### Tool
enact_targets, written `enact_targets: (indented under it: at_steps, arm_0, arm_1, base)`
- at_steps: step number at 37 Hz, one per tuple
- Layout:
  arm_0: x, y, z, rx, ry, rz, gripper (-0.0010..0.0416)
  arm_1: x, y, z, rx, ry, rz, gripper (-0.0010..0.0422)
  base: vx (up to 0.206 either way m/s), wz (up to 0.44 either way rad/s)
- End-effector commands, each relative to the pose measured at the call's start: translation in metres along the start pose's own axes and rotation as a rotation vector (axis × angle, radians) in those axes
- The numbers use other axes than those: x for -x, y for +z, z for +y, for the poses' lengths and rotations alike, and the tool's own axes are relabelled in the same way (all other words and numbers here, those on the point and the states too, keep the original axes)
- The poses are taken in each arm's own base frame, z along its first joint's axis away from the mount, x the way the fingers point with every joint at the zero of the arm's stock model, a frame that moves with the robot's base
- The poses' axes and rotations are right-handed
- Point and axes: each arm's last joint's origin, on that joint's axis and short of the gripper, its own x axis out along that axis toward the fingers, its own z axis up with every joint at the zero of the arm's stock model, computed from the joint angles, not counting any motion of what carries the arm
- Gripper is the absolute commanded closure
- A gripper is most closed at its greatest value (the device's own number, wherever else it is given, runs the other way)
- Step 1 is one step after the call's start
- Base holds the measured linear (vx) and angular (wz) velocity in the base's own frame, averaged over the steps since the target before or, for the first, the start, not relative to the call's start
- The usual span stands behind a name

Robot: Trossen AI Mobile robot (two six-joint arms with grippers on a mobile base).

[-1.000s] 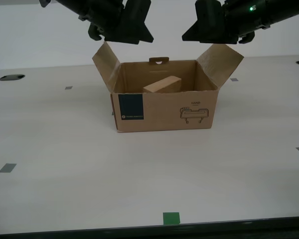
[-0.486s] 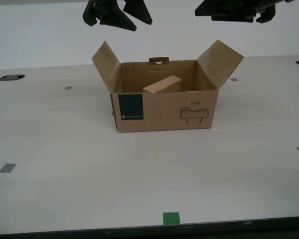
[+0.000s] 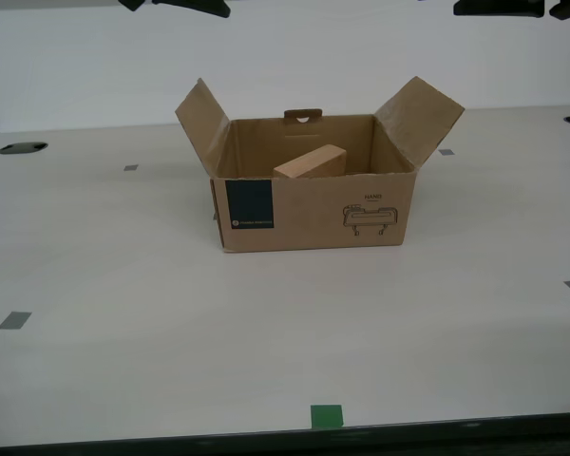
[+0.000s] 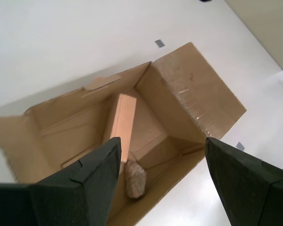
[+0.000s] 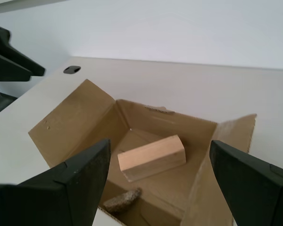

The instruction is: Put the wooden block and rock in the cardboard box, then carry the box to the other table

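A bare test room, lab-like.
My view holds a plain white wall (image 3: 76, 66) and a wide pale table (image 3: 123, 285) dotted with tape marks (image 3: 327, 416).

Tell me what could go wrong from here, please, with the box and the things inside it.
1. The wooden block leans tilted inside the cardboard box and the rock lies loose beside it; both may slide if the box is lifted or tipped.
2. The side flaps stand open and spread outward; a descending pincer might catch and bend one.
3. My first pincer and my second pincer are open and hold nothing, so any new grip is untested.
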Motion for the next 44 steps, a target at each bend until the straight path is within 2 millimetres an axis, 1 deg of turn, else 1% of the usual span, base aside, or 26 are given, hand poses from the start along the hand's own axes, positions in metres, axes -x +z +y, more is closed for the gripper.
enact_targets:
  at_steps: [1, 6, 14, 17, 22, 26, 32, 37, 44]
  arm_0:
    - [0.004, 0.006, 0.0, -0.03, -0.022, 0.054, 0.0097]
    - [0.012, 0.023, 0.003, -0.053, -0.044, 0.116, 0.0089]
    - [0.034, 0.059, 0.013, -0.033, -0.157, 0.151, 0.0106]
    - [0.043, 0.07, 0.016, -0.031, -0.167, 0.158, 0.011]
    - [0.053, 0.082, 0.017, -0.04, -0.185, 0.159, 0.011]
    - [0.057, 0.082, 0.014, -0.056, -0.204, 0.175, 0.0101]
    - [0.052, 0.074, 0.005, -0.071, -0.228, 0.237, 0.0091]
    - [0.04, 0.066, -0.001, -0.069, -0.23, 0.287, 0.0098]
    - [0.013, 0.054, -0.014, -0.084, -0.222, 0.39, 0.0109]
  arm_1:
    - [0.007, -0.002, 0.0, 0.019, 0.034, 0.017, 0.0174]
    - [0.013, -0.005, -0.001, 0.045, 0.041, 0.04, 0.0174]
    - [0.015, -0.009, 0.003, 0.081, 0.058, 0.082, 0.0174]
    - [0.016, -0.011, 0.007, 0.098, 0.069, 0.101, 0.0174]
    - [0.019, -0.014, 0.013, 0.125, 0.089, 0.127, 0.0174]
    - [0.022, -0.014, 0.019, 0.144, 0.104, 0.134, 0.0174]
    - [0.025, -0.015, 0.027, 0.165, 0.123, 0.14, 0.0174]
    - [0.029, -0.014, 0.035, 0.182, 0.14, 0.136, 0.0174]
    - [0.032, -0.014, 0.041, 0.197, 0.155, 0.131, 0.0174]
  base:
    - [0.0, 0.0]
    - [0.0, 0.0]
    - [0.0, 0.0]
    - [0.0, 0.0]
    - [0.0, 0.0]
    - [0.0, 0.0]
    - [0.0, 0.0]
    - [0.0, 0.0]
    - [0.0, 0.0]
